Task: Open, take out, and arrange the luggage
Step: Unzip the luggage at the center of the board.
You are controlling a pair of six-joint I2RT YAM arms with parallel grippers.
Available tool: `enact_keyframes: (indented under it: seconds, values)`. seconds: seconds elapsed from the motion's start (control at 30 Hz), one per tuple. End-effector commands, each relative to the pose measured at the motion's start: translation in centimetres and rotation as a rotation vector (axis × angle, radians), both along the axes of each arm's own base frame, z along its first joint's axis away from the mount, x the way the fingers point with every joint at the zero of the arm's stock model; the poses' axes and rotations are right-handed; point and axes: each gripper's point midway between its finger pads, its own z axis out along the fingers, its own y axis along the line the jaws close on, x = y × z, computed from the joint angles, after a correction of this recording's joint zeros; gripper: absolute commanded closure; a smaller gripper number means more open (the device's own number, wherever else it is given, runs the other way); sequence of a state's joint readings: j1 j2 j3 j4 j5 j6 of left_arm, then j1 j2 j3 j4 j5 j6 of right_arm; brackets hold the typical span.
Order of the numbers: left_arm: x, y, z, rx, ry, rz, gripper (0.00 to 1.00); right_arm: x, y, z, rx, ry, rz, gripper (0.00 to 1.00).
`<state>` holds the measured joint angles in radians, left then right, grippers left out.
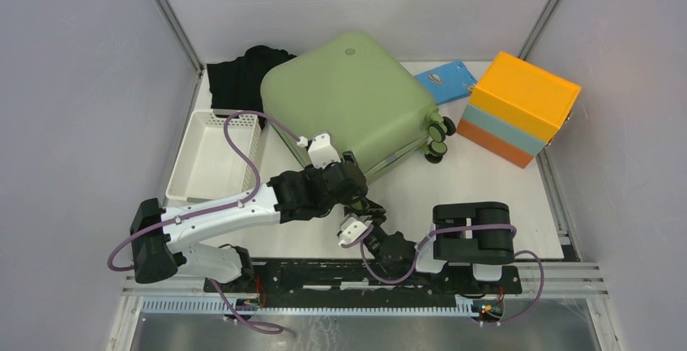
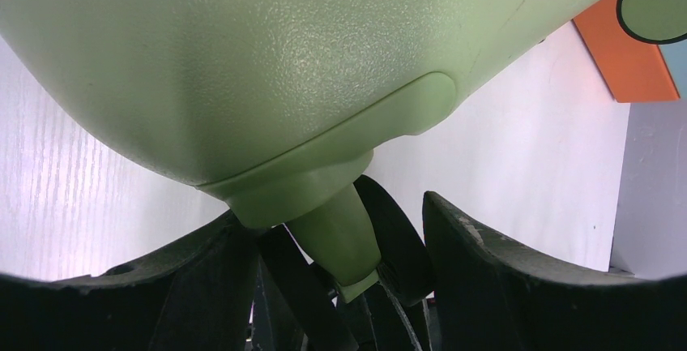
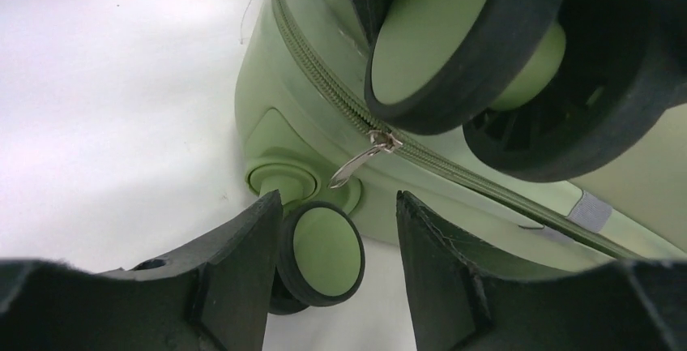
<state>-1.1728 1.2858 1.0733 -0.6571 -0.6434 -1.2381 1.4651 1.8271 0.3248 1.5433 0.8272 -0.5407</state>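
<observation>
**Grippers low at the luggage (image 1: 348, 96) wheels**

Closed and lying flat, the luggage sits toward the back of the counter (image 1: 486, 197). The left gripper (image 2: 332, 213) has its jaws apart around a wheel post (image 2: 336, 237); I cannot tell whether they pinch it. The right gripper (image 3: 337, 201) is open, with a small wheel (image 3: 324, 254) against its left finger and the zip pull (image 3: 356, 164) just above. The left arm stretches diagonally to the near edge of the luggage. The right arm is folded back, wrist low. A basket (image 1: 190, 164) lies to the left and a box (image 1: 522, 104) to the right.
</observation>
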Motion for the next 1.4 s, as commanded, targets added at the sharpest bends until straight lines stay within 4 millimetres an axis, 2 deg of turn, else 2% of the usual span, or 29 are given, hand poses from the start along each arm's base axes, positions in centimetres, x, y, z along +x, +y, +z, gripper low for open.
enact_keyframes:
  seconds: [0.0, 0.3, 0.57, 0.9, 1.1, 1.37]
  values:
    - [1.6, -1.5, 7.4, -0.195, -0.150, 0.006, 0.78, 0.8, -0.4, 7.6, 0.424, -0.046, -0.058, 0.41]
    - [1.6, -1.7, 7.5, -0.205, -0.150, -0.002, 0.78, 2.1, -0.2, 7.9, 0.426, -0.068, -0.081, 0.58]
    - [1.6, -2.0, 7.8, -0.210, -0.151, -0.008, 0.78, 2.8, -0.2, 8.0, 0.440, -0.068, -0.091, 0.68]
    - [1.7, -1.8, 8.0, -0.207, -0.159, -0.003, 0.78, 3.1, -2.3, 7.3, 0.470, -0.025, -0.113, 0.94]
    - [1.7, -1.3, 8.2, -0.211, -0.167, 0.004, 0.78, 3.0, -3.6, 7.2, 0.485, -0.006, -0.118, 0.99]
    - [1.5, -0.9, 8.2, -0.209, -0.168, 0.003, 0.78, 2.9, -4.6, 7.9, 0.524, 0.001, -0.108, 1.00]
